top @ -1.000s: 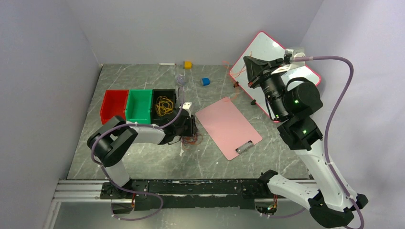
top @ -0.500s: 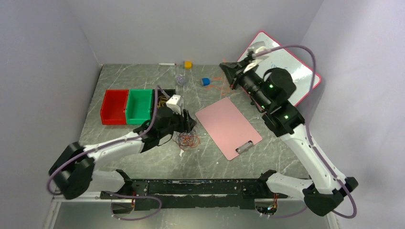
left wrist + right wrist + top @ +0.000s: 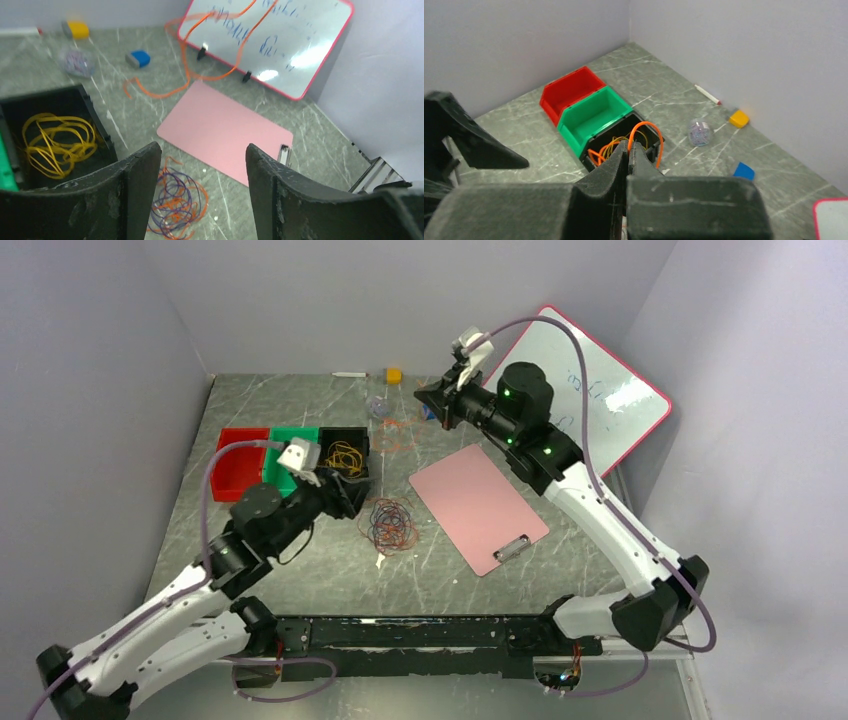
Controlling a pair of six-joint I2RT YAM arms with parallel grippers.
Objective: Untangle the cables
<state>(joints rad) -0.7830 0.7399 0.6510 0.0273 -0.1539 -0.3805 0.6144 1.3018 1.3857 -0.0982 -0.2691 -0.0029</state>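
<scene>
A tangle of orange-red and dark blue cables (image 3: pixel 390 524) lies on the table left of the pink clipboard; it also shows in the left wrist view (image 3: pixel 177 205). My left gripper (image 3: pixel 347 496) is open and empty, just left of and above the tangle, with its jaws wide apart (image 3: pixel 202 155). My right gripper (image 3: pixel 430 400) is shut on a single orange cable (image 3: pixel 400 430), held in the air to the right of the bins; the loop hangs from the fingertips (image 3: pixel 651 127). A yellow cable (image 3: pixel 345 456) lies coiled in the black bin (image 3: pixel 360 434).
Red (image 3: pixel 238 462) and green (image 3: pixel 290 438) bins stand beside the black one. A pink clipboard (image 3: pixel 478 505) lies mid-table and a whiteboard (image 3: pixel 610 390) leans at the back right. A clear jar (image 3: pixel 378 406), a yellow block (image 3: pixel 394 374) and a blue piece (image 3: pixel 743 171) lie near the back wall.
My right gripper swung left from the whiteboard toward the bins, carrying the orange cable. My left gripper drew back left off the tangle, which stays on the table.
</scene>
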